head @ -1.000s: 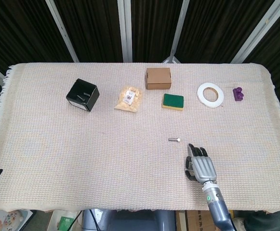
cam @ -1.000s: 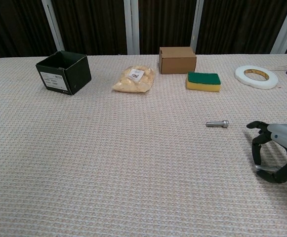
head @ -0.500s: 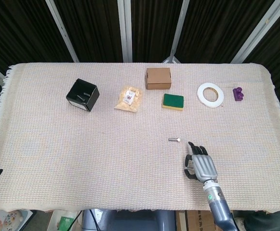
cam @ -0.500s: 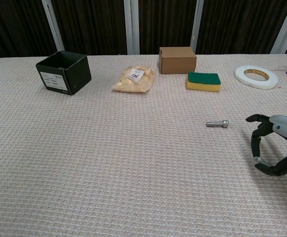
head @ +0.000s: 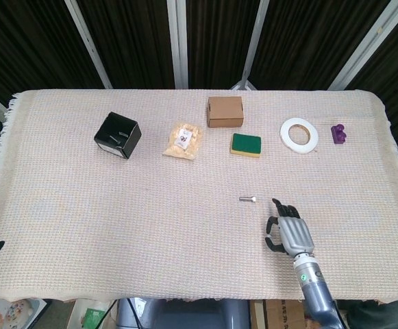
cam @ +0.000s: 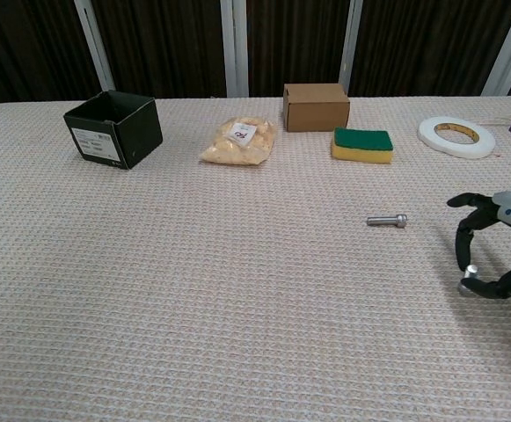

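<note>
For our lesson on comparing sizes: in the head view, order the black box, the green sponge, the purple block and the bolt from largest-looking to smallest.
1. black box
2. green sponge
3. purple block
4. bolt

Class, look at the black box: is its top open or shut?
Open: the black box has no lid, and both views show its dark inside.

Bare cloth lies between right hand [head: 289, 233] and bolt [head: 247, 199]; sponge [head: 245, 144] and brown box [head: 225, 112] stand well beyond.
</note>
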Controlling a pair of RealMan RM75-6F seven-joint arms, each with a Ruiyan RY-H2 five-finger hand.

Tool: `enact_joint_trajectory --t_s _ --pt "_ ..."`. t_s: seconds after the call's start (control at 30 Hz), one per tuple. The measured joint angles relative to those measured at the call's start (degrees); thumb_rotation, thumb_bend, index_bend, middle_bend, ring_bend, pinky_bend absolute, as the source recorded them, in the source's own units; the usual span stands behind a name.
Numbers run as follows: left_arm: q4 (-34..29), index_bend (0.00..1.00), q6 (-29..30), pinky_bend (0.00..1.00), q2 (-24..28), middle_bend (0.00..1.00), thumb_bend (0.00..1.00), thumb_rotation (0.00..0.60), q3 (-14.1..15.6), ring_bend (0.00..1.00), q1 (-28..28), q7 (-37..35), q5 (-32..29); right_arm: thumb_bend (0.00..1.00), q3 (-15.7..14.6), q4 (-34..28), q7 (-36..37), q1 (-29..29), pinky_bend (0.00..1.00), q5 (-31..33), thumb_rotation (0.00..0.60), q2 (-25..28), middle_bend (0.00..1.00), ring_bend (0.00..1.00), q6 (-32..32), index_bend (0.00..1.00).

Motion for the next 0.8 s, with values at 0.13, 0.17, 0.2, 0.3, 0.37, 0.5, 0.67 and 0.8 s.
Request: enact_joint_trajectory --t_s 0.13,0.17,0.2,0.3,0.37,0.5,0.67,0.8 --pt "-0.01 0.05 -0.01 0.15 0.01 0.04 0.12 0.6 0.05 0.0 0.0 0.05 0.08 0.37 0.09 -0.05 0.59 0.18 0.09 0.66 0.6 0.39 0.05 0.12 -0.45 0.64" --pt "-0.01 0.05 0.03 0.15 0.0 0.04 0.12 0.6 0.05 0.0 0.02 0.04 0.08 0.37 0.1 -0.04 0.7 0.22 0.09 0.76 0.6 0.48 0.05 0.12 -0.52 0.64" --pt "-0.01 0.05 0.06 0.15 0.0 0.04 0.12 0.6 0.05 0.0 0.03 0.03 0.08 0.37 0.08 -0.01 0.78 0.26 0.09 0.85 0.6 0.57 0.05 0.12 -0.56 0.64" --pt "-0.01 0.05 0.01 0.15 -0.02 0.04 0.12 0.6 0.02 0.0 0.01 0.06 -0.01 0.37 -0.03 0.03 0.79 0.37 0.09 1.15 0.6 0.85 0.05 0.12 -0.71 0.64" --pt "-0.02 0.05 -0.07 0.15 -0.03 0.04 0.12 0.6 0.02 0.0 -0.03 0.16 -0.03 0.37 -0.08 -0.05 0.95 0.44 0.09 1.33 0.6 1.01 0.05 0.12 -0.81 0.64" --pt "-0.05 0.05 -0.08 0.15 -0.05 0.04 0.12 0.6 0.08 0.0 -0.05 0.31 0.07 0.37 -0.48 -0.3 1.04 0.63 0.09 1.12 0.6 1.31 0.05 0.12 -1.1 0.61" --pt "-0.06 0.05 -0.02 0.15 -0.03 0.04 0.12 0.6 0.03 0.0 -0.01 0.18 -0.03 0.37 -0.9 -0.49 1.08 0.81 0.09 0.58 0.6 1.62 0.05 0.11 -1.27 0.54" --pt "-0.05 0.05 -0.17 0.15 0.0 0.04 0.12 0.6 0.03 0.0 -0.06 0.18 -0.11 0.37 -1.17 -0.58 0.85 0.99 0.09 0.46 0.6 1.8 0.05 0.1 -1.25 0.49"
